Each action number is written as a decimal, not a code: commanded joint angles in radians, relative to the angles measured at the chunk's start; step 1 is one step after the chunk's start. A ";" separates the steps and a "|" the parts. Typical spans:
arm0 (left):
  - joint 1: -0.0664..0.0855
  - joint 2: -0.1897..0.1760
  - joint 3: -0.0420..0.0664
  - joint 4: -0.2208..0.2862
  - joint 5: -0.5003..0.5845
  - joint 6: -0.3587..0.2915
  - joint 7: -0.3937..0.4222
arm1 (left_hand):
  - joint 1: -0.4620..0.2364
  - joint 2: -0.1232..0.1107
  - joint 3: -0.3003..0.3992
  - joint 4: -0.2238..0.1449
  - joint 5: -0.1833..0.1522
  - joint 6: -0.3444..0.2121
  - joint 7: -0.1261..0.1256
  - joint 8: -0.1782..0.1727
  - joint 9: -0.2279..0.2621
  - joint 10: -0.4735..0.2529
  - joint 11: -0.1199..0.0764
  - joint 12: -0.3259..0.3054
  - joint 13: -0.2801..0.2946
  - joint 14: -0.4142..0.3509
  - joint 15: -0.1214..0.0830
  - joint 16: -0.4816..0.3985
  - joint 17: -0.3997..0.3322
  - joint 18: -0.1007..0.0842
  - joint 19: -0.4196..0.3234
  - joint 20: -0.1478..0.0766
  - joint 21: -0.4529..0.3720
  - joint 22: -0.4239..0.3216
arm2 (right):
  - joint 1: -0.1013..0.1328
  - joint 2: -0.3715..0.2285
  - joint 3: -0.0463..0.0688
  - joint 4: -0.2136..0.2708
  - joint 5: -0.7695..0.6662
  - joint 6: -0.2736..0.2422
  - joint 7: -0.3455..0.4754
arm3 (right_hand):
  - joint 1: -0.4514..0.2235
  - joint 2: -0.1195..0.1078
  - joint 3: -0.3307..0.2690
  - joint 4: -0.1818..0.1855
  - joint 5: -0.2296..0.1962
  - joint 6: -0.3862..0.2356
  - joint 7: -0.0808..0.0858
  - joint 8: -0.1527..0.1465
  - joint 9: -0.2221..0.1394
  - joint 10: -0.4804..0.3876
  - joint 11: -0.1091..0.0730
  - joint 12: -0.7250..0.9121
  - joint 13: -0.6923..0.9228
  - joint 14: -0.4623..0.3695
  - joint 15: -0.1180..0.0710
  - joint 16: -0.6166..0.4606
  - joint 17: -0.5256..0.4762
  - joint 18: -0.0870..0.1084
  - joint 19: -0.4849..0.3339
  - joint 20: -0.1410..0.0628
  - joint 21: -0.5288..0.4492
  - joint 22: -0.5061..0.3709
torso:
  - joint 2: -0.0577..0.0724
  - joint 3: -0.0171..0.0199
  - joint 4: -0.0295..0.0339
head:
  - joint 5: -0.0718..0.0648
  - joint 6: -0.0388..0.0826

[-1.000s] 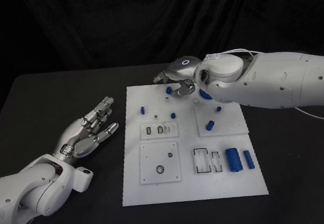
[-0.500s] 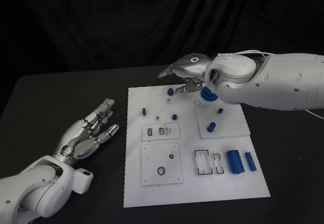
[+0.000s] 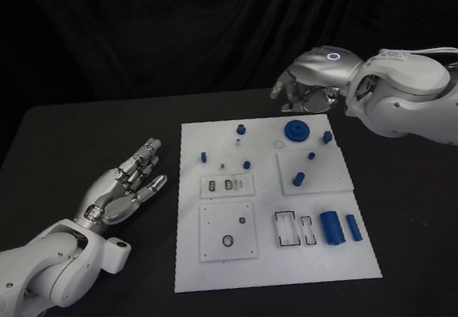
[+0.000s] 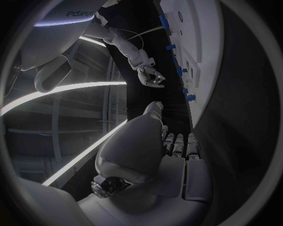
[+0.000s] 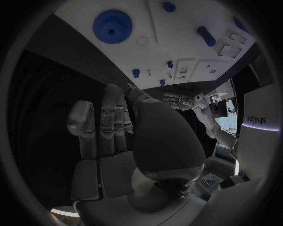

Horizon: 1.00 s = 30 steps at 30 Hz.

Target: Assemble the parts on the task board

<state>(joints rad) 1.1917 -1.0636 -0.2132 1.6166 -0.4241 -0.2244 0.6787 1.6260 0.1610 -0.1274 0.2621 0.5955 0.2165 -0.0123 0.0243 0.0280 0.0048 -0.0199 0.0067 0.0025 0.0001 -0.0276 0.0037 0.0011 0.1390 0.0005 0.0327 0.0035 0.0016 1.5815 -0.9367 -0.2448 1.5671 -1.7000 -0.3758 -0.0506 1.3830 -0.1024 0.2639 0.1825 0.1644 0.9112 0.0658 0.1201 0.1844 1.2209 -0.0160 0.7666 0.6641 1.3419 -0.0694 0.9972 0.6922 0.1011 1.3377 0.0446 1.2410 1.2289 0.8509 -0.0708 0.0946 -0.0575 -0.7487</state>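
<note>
Several small blue parts lie scattered on the white task board (image 3: 267,201), a long rectangular plate set lengthwise in the middle of the black table (image 3: 57,149). At the board's far end sits a round blue gear (image 3: 296,128) with a toothed rim, lying flat near a small blue peg (image 3: 241,130) and another short blue piece (image 3: 327,137). Nearer the robot, a thick blue cylinder (image 3: 330,226) lies beside a thinner blue cylinder (image 3: 352,225), both lengthwise, next to two narrow black-outlined slots (image 3: 289,226). Raised white square plates carry further recesses and small pegs. Right hand (image 3: 309,88) hovers just beyond the board's far right corner, above the table, fingers curled inward and holding nothing; the right wrist view shows its fingers (image 5: 106,127) bunched together with the gear beyond them. Left hand (image 3: 129,183) hovers left of the board, palm up, fingers extended and apart, holding nothing.
</note>
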 commanded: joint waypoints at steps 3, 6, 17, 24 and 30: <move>0.003 0.005 0.001 0.000 -0.002 0.014 0.167 | -0.002 0.000 0.005 0.004 0.004 0.000 0.007 0.004 0.000 0.001 0.011 -0.005 -0.001 0.000 0.010 -0.004 -0.001 -0.009 -0.001 0.009 -0.004 -0.002 | -0.008 -0.049 -0.002 0.009 0.001 0.137 -0.044 | -0.142 0.015 -0.059 0.098 -0.037 -0.015 -0.011 -0.044 0.008 0.193 -0.019 0.537 0.563 0.122 -0.019 0.290 0.423 -0.051 0.116 -0.019 0.166 0.175 | 0.001 -0.0011 0.0004 | -0.009 -0.002; 0.003 0.007 0.001 0.000 -0.002 0.017 0.167 | -0.001 0.000 0.006 0.004 0.004 -0.001 0.007 0.004 0.000 0.000 0.013 -0.005 -0.001 0.000 0.011 -0.004 -0.001 -0.009 -0.001 0.010 -0.004 -0.002 | -0.020 -0.063 -0.003 0.001 0.004 0.160 -0.071 | -0.178 0.025 -0.074 0.102 -0.020 -0.037 -0.011 -0.054 0.007 0.249 -0.022 0.633 0.678 0.156 -0.024 0.352 0.521 -0.062 0.146 -0.024 0.207 0.217 | 0.002 -0.0015 -0.0012 | -0.006 0.000; 0.002 0.007 0.001 -0.003 -0.002 0.025 0.163 | -0.001 0.000 0.009 0.007 0.005 -0.002 0.009 0.003 0.000 0.001 0.020 -0.005 -0.001 0.000 0.022 -0.004 -0.001 -0.014 -0.001 0.015 -0.004 -0.002 | -0.053 -0.079 -0.003 -0.008 0.008 0.169 -0.124 | -0.190 0.022 -0.087 0.097 -0.018 -0.102 0.001 -0.057 0.001 0.302 -0.013 0.733 0.806 0.178 -0.020 0.413 0.623 -0.071 0.170 -0.021 0.241 0.254 | 0.003 -0.0007 0.0001 | -0.011 0.003; 0.002 0.009 0.001 -0.002 -0.002 0.026 0.163 | -0.001 -0.003 0.008 0.007 0.005 -0.002 0.008 0.003 0.000 0.001 0.023 -0.005 -0.001 0.000 0.025 -0.004 -0.001 -0.016 -0.001 0.016 -0.004 -0.002 | -0.066 -0.073 -0.003 -0.013 0.008 0.162 -0.119 | -0.140 0.029 -0.071 0.068 0.010 -0.097 0.002 -0.050 0.004 0.296 -0.012 0.731 0.804 0.174 -0.019 0.402 0.614 -0.069 0.164 -0.020 0.234 0.250 | 0.002 -0.0004 0.0013 | -0.020 0.007; 0.002 0.008 0.001 0.000 -0.002 0.027 0.162 | -0.001 -0.004 0.008 0.006 0.005 -0.003 0.008 0.003 0.000 0.001 0.024 -0.005 -0.001 0.000 0.026 -0.004 -0.001 -0.017 -0.001 0.017 -0.004 -0.002 | -0.075 -0.064 -0.003 -0.022 0.008 0.157 -0.119 | -0.129 0.031 -0.067 0.061 0.012 -0.093 0.003 -0.049 0.005 0.301 -0.012 0.738 0.813 0.176 -0.018 0.408 0.623 -0.070 0.167 -0.019 0.237 0.254 | 0.001 -0.0025 -0.0006 | -0.016 0.006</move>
<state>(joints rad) 1.1917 -1.0566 -0.2132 1.6136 -0.4242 -0.2093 0.6787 1.6260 0.1610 -0.1220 0.2675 0.5952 0.2128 -0.0086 0.0243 0.0279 0.0054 -0.0052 0.0067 0.0028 0.0003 -0.0105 0.0037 0.0014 0.1391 -0.0028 0.0431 0.0035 0.0009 1.5098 -1.0012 -0.2487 1.5474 -1.6909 -0.2228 -0.1455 1.2439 -0.0692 0.1976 0.2491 0.1703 0.8123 0.0688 0.0696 0.1889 1.4651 -0.0323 1.5008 1.3080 1.4635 -0.0928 1.4013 1.3081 0.0387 1.4619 0.0198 1.4772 1.3079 0.8525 -0.0717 0.0954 -0.0754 -0.7423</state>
